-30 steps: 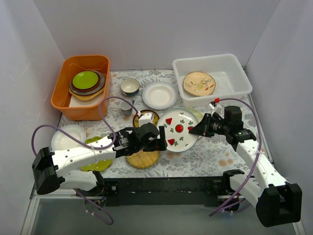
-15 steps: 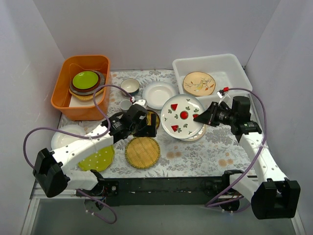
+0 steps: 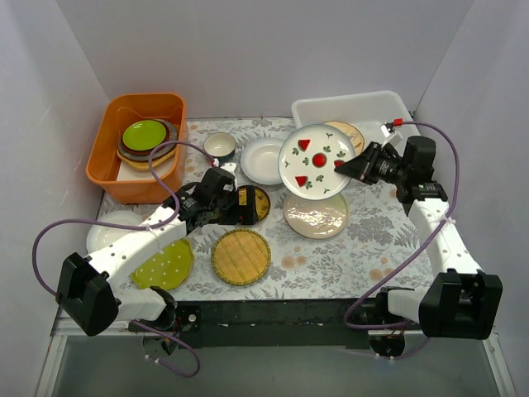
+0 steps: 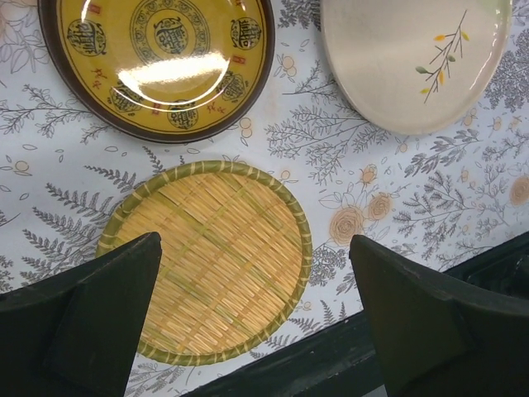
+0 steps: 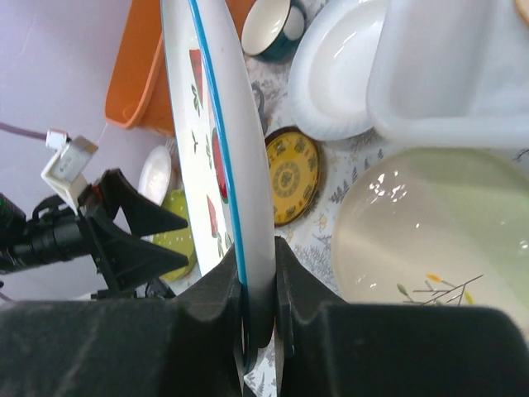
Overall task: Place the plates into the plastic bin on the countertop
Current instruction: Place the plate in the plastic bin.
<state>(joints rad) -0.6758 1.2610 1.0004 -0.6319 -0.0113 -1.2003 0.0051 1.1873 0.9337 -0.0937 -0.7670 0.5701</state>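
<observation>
My right gripper (image 3: 351, 168) (image 5: 258, 277) is shut on the rim of the white plate with red strawberries (image 3: 316, 160) (image 5: 216, 124). It holds the plate tilted in the air at the near left corner of the white plastic bin (image 3: 395, 106) (image 5: 446, 78). A cream plate with a sprig (image 3: 350, 133) lies in the bin. A glossy cream plate with a leaf sprig (image 3: 316, 214) (image 4: 413, 58) (image 5: 430, 231) lies on the cloth below. My left gripper (image 3: 245, 205) (image 4: 254, 248) is open and empty above the woven-straw plate (image 3: 240, 256) (image 4: 211, 260) and the brown-and-yellow plate (image 3: 254, 204) (image 4: 161, 62).
A plain white plate (image 3: 266, 160) and a teal-lined bowl (image 3: 219, 146) sit at the back. The orange tub (image 3: 116, 169) holds stacked plates. A lime dotted plate (image 3: 165, 266) and a white plate (image 3: 111, 231) lie at the near left.
My right gripper has raised the strawberry plate and carried it back toward the bin, uncovering the cream plate. My left gripper has drawn back to the left.
</observation>
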